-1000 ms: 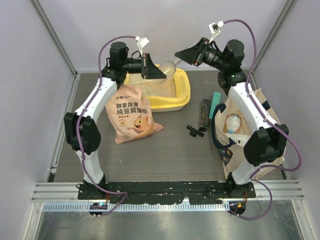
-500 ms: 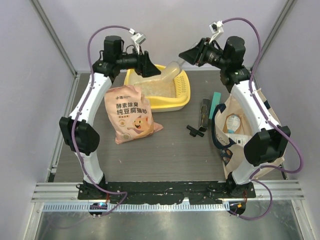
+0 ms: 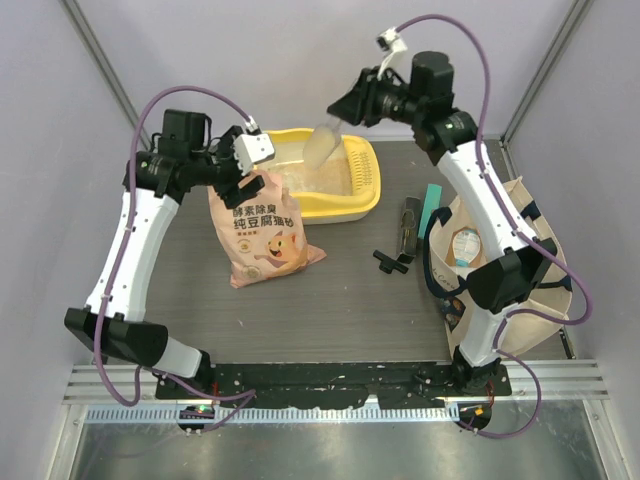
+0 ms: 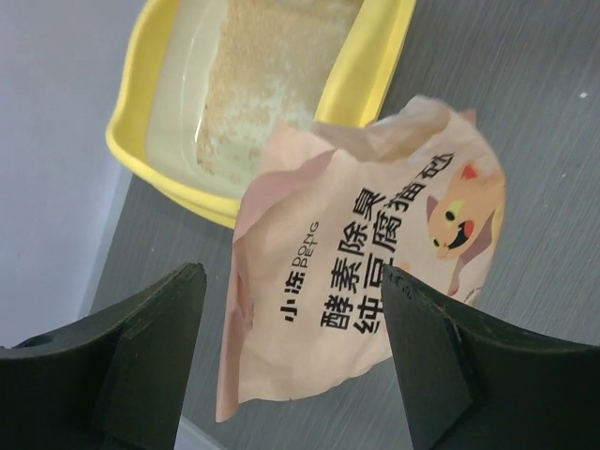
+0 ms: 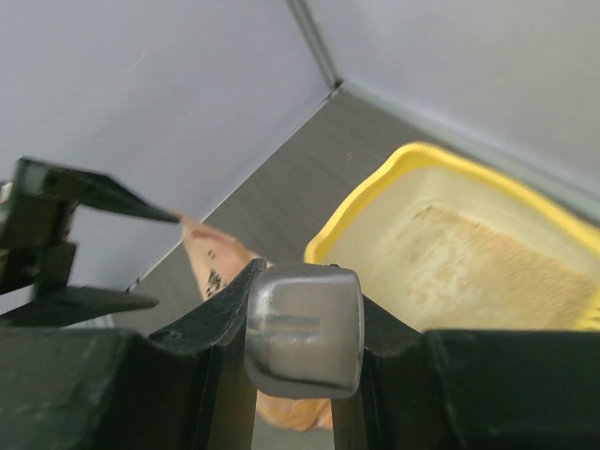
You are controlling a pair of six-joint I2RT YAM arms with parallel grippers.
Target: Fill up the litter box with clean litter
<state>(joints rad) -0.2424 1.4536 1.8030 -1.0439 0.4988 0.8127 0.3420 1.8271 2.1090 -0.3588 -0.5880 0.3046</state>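
The yellow litter box [image 3: 368, 180] stands at the back of the table with pale beige clean litter [image 3: 298, 177] spread inside. The box [image 4: 141, 150] and its litter [image 4: 272, 75] also show in the left wrist view, and the rim [image 5: 375, 187] and litter [image 5: 487, 272] in the right wrist view. The peach-orange litter bag [image 3: 262, 235] stands in front of the box's left end. My left gripper [image 3: 245, 160] hovers open above the bag [image 4: 366, 272], holding nothing. My right gripper [image 3: 336, 110] is shut on a pale translucent container [image 3: 322, 147] raised over the box.
A cream canvas tote [image 3: 510, 250] with packages inside stands at the right by the right arm. A black tool [image 3: 408, 225], a smaller black piece [image 3: 392, 261] and a teal item [image 3: 432, 205] lie between tote and box. Grey walls enclose the back and sides.
My left gripper opened, let go of the translucent container and drew back left over the bag. My right gripper kept hold of it and shifted slightly to the left.
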